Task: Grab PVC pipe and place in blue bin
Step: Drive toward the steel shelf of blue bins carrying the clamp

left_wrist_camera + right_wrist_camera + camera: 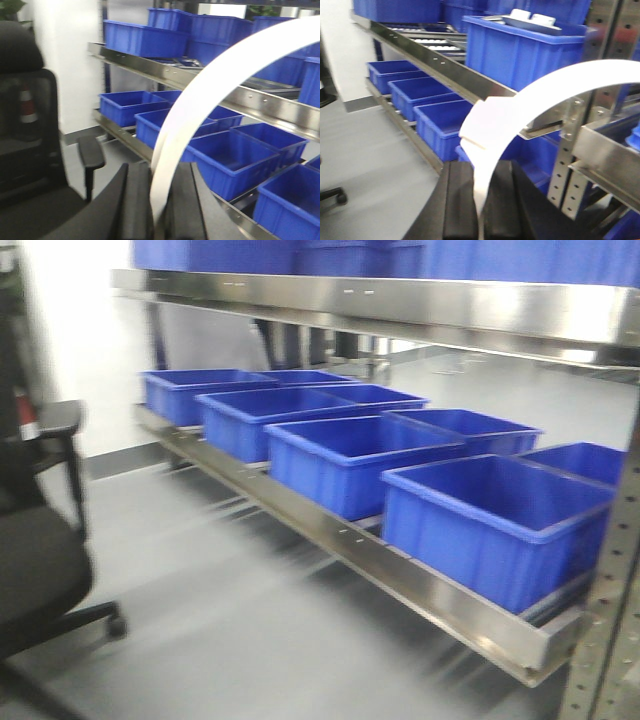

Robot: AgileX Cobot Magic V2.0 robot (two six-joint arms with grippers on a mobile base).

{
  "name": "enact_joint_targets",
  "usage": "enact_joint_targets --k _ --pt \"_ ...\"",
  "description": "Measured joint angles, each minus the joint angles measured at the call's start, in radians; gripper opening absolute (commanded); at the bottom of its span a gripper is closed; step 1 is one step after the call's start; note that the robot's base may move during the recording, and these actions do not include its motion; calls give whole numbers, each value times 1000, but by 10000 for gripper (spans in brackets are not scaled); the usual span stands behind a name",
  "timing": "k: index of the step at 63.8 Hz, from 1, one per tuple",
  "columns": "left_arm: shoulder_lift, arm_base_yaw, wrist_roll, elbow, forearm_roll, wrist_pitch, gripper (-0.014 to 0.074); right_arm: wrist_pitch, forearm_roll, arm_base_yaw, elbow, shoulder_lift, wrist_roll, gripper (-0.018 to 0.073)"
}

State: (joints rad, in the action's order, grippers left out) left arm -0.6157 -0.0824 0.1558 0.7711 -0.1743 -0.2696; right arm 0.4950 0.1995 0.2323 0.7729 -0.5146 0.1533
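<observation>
Item: PVC pipe (195,105), a white curved strip. It rises from between the dark fingers of the left gripper (159,172), which is clenched on its lower end, and arcs up to the right in front of the steel rack (400,560). The right wrist view lists a like strip between the fingers of the right gripper (480,170), likewise clamped; whether it is the same piece cannot be told. Blue bins (490,520) sit open and in rows on the rack's lower shelf, and an office chair (40,540) stands to the left of the rack. Step judged: carrying to a bin. Advice: hold firm, pass the arc under the rack's upper shelf edge, and release low inside one bin. The front view shows the bins' insides, but no arms; only the right wrist view shows an upper bin (520,55) holding white parts.
</observation>
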Motion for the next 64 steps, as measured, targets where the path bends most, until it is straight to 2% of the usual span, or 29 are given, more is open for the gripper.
enact_joint_targets --k 64 --pt "0 0 0 0 0 0 -111 0 0 0 0 0 0 -167"
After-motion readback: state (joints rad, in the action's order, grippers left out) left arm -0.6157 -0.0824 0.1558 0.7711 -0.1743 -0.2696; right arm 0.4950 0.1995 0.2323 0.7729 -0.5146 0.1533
